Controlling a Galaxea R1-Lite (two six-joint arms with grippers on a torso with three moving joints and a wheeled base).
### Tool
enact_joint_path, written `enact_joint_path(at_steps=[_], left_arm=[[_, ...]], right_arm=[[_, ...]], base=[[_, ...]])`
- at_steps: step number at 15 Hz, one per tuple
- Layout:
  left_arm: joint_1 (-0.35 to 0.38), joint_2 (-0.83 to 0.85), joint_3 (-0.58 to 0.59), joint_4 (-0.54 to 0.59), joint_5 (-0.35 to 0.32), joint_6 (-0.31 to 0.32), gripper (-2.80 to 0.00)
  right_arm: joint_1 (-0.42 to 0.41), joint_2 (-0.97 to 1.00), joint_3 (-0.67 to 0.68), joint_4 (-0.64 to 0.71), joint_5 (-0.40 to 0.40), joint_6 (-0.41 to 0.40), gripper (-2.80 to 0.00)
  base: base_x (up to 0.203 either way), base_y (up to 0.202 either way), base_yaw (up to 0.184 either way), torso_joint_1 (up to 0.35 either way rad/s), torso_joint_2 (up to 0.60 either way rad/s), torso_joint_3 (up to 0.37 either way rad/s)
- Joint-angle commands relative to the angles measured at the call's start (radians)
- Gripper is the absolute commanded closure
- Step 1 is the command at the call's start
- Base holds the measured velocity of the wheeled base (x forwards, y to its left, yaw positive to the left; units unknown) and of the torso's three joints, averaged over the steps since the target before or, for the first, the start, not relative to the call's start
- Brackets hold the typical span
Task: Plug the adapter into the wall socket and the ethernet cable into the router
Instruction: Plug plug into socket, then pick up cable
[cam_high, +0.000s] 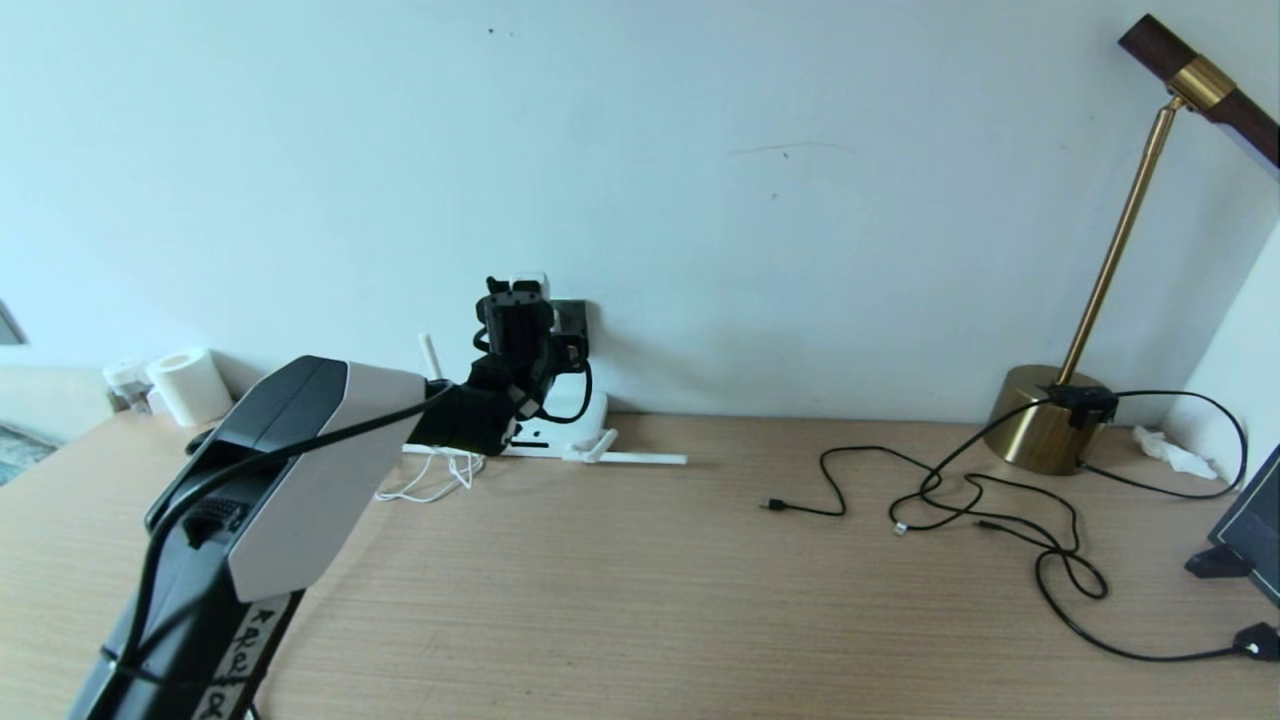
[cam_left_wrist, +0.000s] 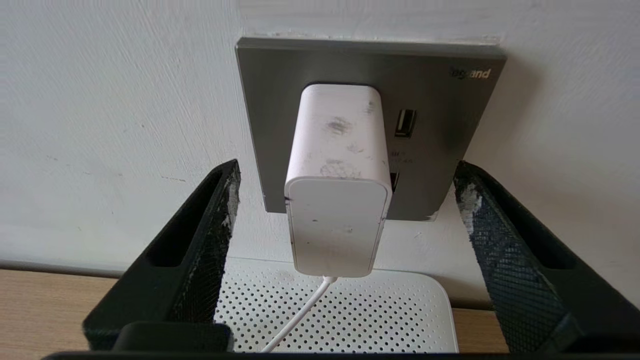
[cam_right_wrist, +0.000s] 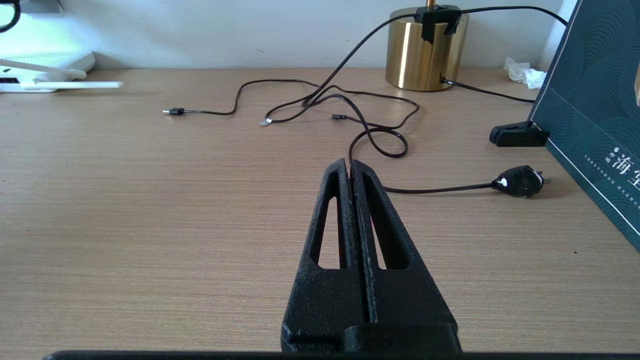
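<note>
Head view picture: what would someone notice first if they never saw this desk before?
Probably the left gripper up at the wall, fingers spread wide on either side of the white adapter sitting in the dark grey wall socket, just above the router. Next, the tall brass lamp at the far right, with thin black cables looping across the wooden desk.

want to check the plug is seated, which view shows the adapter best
The left wrist view: the adapter fills the middle, seated in the wall socket. The head view has it almost wholly hidden behind the left gripper. The right wrist view misses it.
</note>
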Motion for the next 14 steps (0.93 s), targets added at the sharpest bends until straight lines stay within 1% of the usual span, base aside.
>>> enact_joint_path(at_steps=[1, 2, 4, 5, 7, 9, 10, 12, 14], left_arm=[[0.000, -0.003, 0.007, -0.006, 0.003, -0.001, -2.80], [-0.001, -0.007, 0.014, -0.009, 0.003, -0.002, -2.80], [-0.006, -0.034, 0.068, -0.027, 0.003, -0.008, -2.80], [-0.011, -0.067, 0.130, -0.044, 0.004, -0.011, -2.80], [-0.019, -0.158, 0.295, -0.085, 0.001, -0.014, -2.80], [-0.026, -0.259, 0.481, -0.159, -0.009, -0.015, -2.80], [-0.028, -0.304, 0.566, -0.209, -0.013, -0.014, 0.00], [-0.031, -0.424, 0.747, -0.281, -0.022, -0.013, 0.00], [-0.032, -0.575, 0.880, -0.310, -0.048, -0.009, 0.00]], right_arm=[[0.000, 0.000, 0.011, 0.000, 0.000, 0.000, 0.00], [0.000, 0.000, 0.011, 0.000, 0.000, 0.000, 0.00], [0.000, 0.000, 0.011, 0.000, 0.000, 0.000, 0.00], [0.000, 0.000, 0.011, 0.000, 0.000, 0.000, 0.00], [0.000, 0.000, 0.011, 0.000, 0.000, 0.000, 0.00], [0.000, 0.000, 0.011, 0.000, 0.000, 0.000, 0.00], [0.000, 0.000, 0.011, 0.000, 0.000, 0.000, 0.00], [0.000, 0.000, 0.011, 0.000, 0.000, 0.000, 0.00], [0.000, 0.000, 0.011, 0.000, 0.000, 0.000, 0.00]], base=[[0.000, 0.000, 0.000, 0.000, 0.00, 0.000], [0.000, 0.000, 0.000, 0.000, 0.00, 0.000], [0.000, 0.000, 0.000, 0.000, 0.00, 0.000], [0.000, 0.000, 0.000, 0.000, 0.00, 0.000], [0.000, 0.000, 0.000, 0.000, 0.00, 0.000], [0.000, 0.000, 0.000, 0.000, 0.00, 0.000], [0.000, 0.000, 0.000, 0.000, 0.00, 0.000], [0.000, 0.000, 0.000, 0.000, 0.00, 0.000], [0.000, 0.000, 0.000, 0.000, 0.00, 0.000]])
